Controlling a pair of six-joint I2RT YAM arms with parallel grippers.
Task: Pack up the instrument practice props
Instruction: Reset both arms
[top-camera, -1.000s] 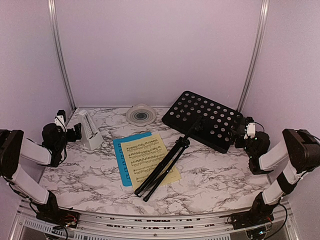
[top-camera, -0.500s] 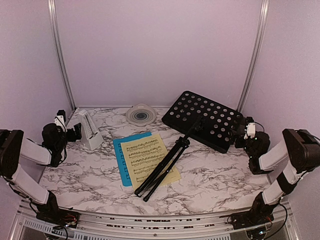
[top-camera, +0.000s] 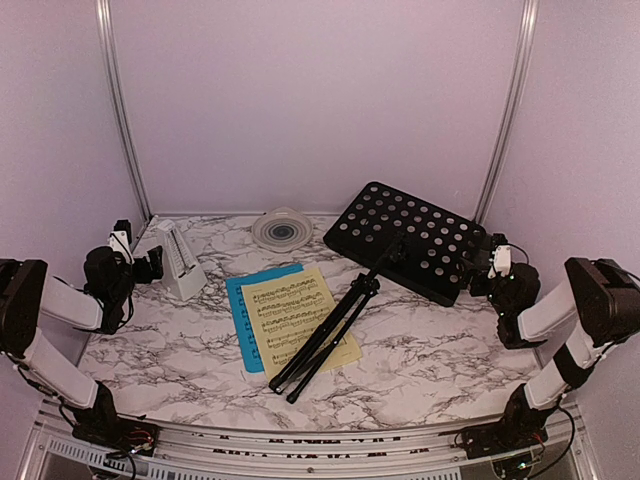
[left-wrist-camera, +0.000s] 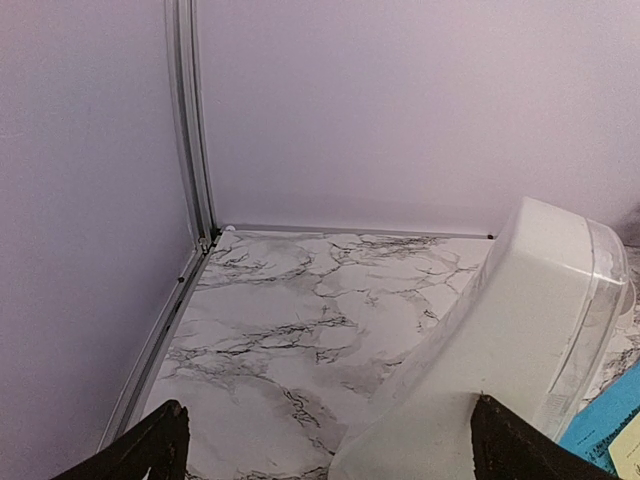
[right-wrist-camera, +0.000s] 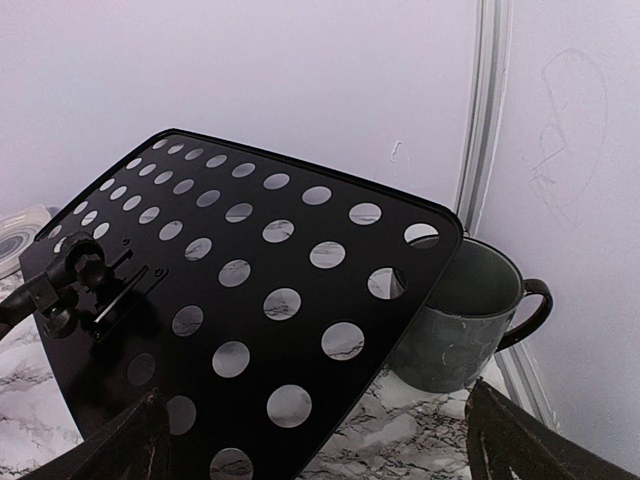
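Mug (right-wrist-camera: 455, 320), dark and with a side handle, stands in the far right corner of the marble table (top-camera: 430, 355), close to the wall. The far corner of the music stand's perforated desk covers part of its rim; whether the two touch cannot be told. A round whitish ringed disc (top-camera: 282, 229) lies by the back wall, between metronome and stand and apart from both.

The music stand (top-camera: 405, 240) lies toppled. Its black hole-punched desk is at right rear, with the face bearing the neck clamp turned upward. Its folded tripod legs (top-camera: 320, 345) run diagonally toward the near centre and rest across the yellow page (top-camera: 290, 305). The yellow page overlaps the blue page (top-camera: 237, 305), which shows only along its left and upper margins. The metronome (top-camera: 180, 258), a white pyramid, stands upright at left rear, just left of the pages.

The left gripper (top-camera: 150, 266) hovers just beside the metronome's left face, jaws spread wide, holding nothing. In its wrist view the metronome lies ahead of the fingers, toward the right one. The right gripper (top-camera: 482, 270) sits at the desk's right edge, jaws likewise spread and empty. In its wrist view the desk spans the gap ahead, with the mug beyond it.
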